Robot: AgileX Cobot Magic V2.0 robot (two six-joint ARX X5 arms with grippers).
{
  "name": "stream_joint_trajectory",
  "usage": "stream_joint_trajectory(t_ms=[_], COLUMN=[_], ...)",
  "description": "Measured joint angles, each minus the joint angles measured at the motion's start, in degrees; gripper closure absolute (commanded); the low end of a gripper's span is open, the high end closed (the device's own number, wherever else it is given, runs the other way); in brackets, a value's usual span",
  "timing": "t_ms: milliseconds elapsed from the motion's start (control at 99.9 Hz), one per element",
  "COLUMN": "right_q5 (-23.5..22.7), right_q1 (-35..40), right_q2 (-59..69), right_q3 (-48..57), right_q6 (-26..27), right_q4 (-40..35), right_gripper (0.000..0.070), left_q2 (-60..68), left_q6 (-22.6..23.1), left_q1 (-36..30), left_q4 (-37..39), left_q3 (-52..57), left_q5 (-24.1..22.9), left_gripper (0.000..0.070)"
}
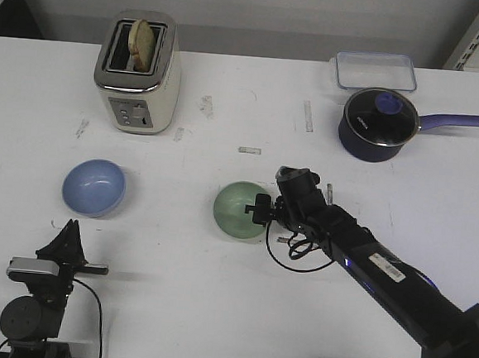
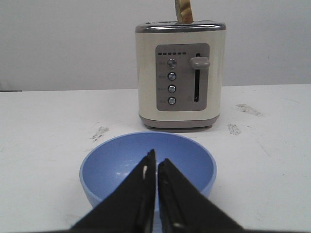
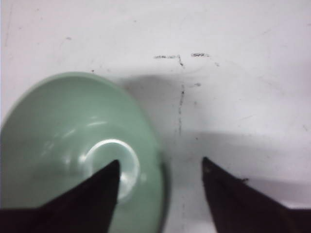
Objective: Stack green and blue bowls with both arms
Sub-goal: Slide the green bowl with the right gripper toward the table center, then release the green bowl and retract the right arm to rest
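The light blue bowl [image 1: 94, 187] sits upright on the white table at the left. The pale green bowl [image 1: 239, 210] sits near the middle. My left gripper [image 1: 71, 230] is shut and empty, just short of the blue bowl on its near side; in the left wrist view its tips [image 2: 155, 161] point at the blue bowl [image 2: 112, 170]. My right gripper [image 1: 267, 209] is open at the green bowl's right rim. In the right wrist view the right gripper [image 3: 160, 167] straddles that rim, one finger over the green bowl's [image 3: 63, 141] inside, the other over the table.
A cream toaster [image 1: 138, 73] holding a slice of bread stands at the back left, beyond the blue bowl; it also shows in the left wrist view [image 2: 180, 73]. A dark blue saucepan [image 1: 380, 124] with a lid and long handle and a clear container [image 1: 375, 71] are at the back right.
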Motion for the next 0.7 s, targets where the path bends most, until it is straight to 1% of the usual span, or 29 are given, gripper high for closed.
stream_joint_trajectory(t_ms=[80, 130, 220, 260, 320, 430, 520, 621, 701], right_q5=[1.9, 3.1, 5.3, 6.2, 7.4, 7.9, 7.9, 7.9, 7.6], right_q1=[0.0, 0.0, -0.3, -0.8, -1.6, -4.3, -7.0, -10.9, -14.3], right_q2=[-2.2, -4.2, -8.0, -9.4, -11.2, -14.4, -17.2, -20.0, -22.4], right_q3=[0.0, 0.0, 0.0, 0.0, -0.3, -3.3, -7.0, -10.4, -12.7], right_q6=[-1.3, -2.9, -7.9, -10.8, -15.6, -25.2, -31.9, -35.7, -36.8], right_q4=[0.0, 0.0, 0.2, 0.4, 1.1, 4.7, 7.0, 9.6, 12.0], right_gripper=[0.0268, 0.0268, 0.0273, 0.0292, 0.0343, 0.0501, 0.059, 0.0688, 0.069], left_q2=[0.0, 0.0, 0.0, 0.0, 0.0, 0.0, 0.0, 0.0, 0.0], left_q6=[0.0, 0.0, 0.0, 0.0, 0.0, 0.0, 0.0, 0.0, 0.0], left_q1=[0.0, 0.0, 0.0, 0.0, 0.0, 0.0, 0.0, 0.0, 0.0], left_q4=[0.0, 0.0, 0.0, 0.0, 0.0, 0.0, 0.0, 0.0, 0.0], left_q3=[0.0, 0.0, 0.0, 0.0, 0.0, 0.0, 0.0, 0.0, 0.0], left_q5=[0.0, 0.0, 0.0, 0.0, 0.0, 0.0, 0.0, 0.0, 0.0], left_gripper=[0.0699, 0.0699, 0.0699, 0.0699, 0.0699, 0.0699, 0.0699, 0.0699, 0.0699])
